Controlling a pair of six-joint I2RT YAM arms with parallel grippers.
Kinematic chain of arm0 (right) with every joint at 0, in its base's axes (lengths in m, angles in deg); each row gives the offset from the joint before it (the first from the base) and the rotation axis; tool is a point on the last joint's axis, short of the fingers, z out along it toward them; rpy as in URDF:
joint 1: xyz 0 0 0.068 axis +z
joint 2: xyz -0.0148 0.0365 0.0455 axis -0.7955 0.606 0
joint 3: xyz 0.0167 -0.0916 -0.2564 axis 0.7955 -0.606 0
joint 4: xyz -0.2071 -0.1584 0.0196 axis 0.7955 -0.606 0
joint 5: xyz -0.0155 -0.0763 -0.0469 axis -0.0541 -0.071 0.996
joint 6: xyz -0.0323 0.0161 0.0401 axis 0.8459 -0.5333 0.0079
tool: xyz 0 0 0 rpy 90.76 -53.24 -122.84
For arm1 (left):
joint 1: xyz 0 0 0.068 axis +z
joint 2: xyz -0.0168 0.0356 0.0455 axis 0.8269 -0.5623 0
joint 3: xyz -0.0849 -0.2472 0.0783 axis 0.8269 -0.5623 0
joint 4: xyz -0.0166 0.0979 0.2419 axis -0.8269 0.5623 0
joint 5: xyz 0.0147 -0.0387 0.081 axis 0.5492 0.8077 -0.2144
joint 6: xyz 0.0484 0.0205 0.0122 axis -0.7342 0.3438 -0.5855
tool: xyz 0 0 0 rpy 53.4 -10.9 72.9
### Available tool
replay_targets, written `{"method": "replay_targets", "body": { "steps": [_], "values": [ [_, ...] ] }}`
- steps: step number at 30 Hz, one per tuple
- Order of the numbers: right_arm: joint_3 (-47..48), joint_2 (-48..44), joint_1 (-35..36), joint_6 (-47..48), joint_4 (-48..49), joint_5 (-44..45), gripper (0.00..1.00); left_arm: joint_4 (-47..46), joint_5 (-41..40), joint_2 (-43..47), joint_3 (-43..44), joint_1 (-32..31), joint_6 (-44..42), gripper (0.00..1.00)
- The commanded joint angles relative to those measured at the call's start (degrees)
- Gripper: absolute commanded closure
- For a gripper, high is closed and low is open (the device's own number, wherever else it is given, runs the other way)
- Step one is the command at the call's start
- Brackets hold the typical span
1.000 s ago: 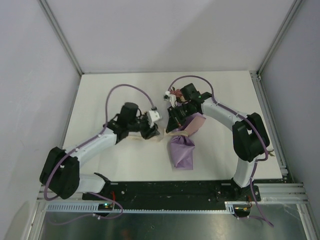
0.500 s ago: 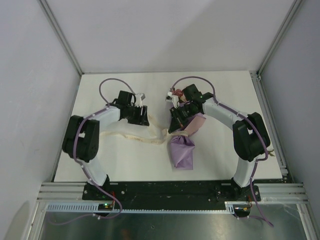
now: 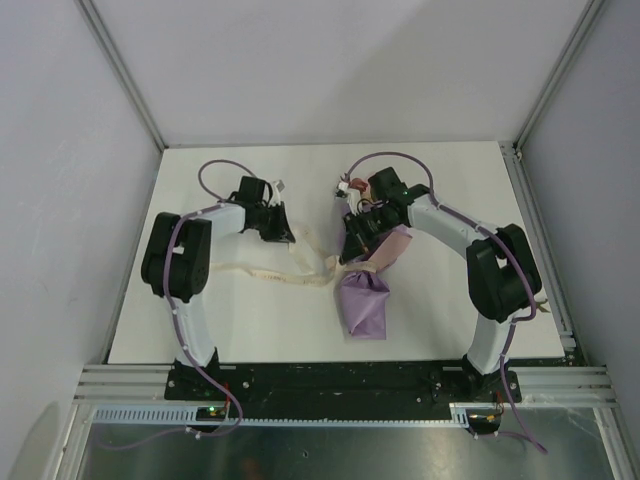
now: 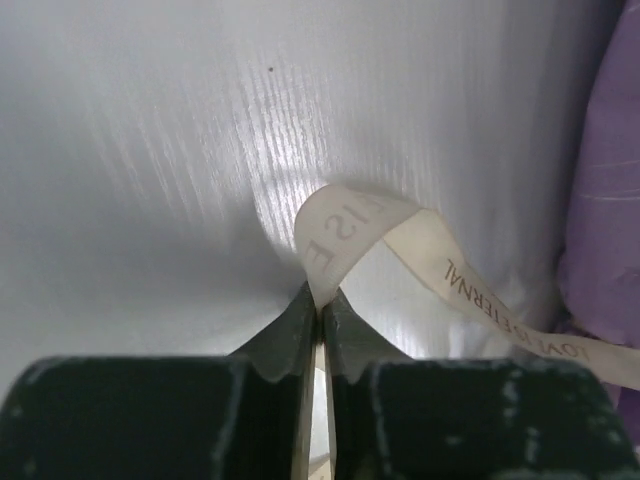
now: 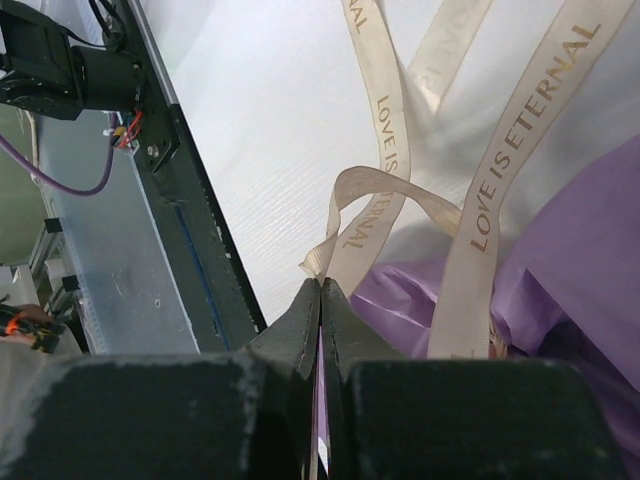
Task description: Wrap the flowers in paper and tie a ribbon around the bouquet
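The left pincer (image 4: 320, 300) is pinched tight on a loop of ribbon (image 4: 450, 270). The loop curls up from the tips at frame centre, then runs to the lower right toward the bouquet (image 4: 600, 200) at the right edge. The right pincer (image 5: 320, 288) is also closed, its tips nipping a ribbon fold just beside the purple wrap. From above, the ribbon lies on the desk (image 3: 450, 180) between both pincers, centre-left. The bouquet lies centre-right, its purple end toward the bottom edge.
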Motion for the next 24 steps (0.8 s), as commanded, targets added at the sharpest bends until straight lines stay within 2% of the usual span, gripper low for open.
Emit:
{"method": "replay_targets", "body": {
  "steps": [1,5,12,17,24],
  "values": [
    [-0.09,-0.03,-0.71,0.21,1.34,0.46,1.0,2.43,1.16,2.68,-1.68,2.57,-2.2,0.96],
    [-0.09,-0.52,-1.43,0.57,1.06,0.5,1.0,6.52,4.35,12.88,-5.24,6.65,-10.46,0.99],
    [-0.35,-1.47,-2.82,1.64,1.49,0.64,1.0,26.17,13.94,26.29,-7.1,7.72,-34.63,1.0],
    [-0.27,-2.05,-4.31,0.5,2.53,0.27,1.0,40.0,13.32,33.1,-9.06,2.61,-54.8,1.0],
    [-0.27,-2.98,-5.69,-0.02,3.16,-0.85,1.0,48.02,7.93,36.59,-11.73,-7.8,-69.48,1.0]
  ]
}}
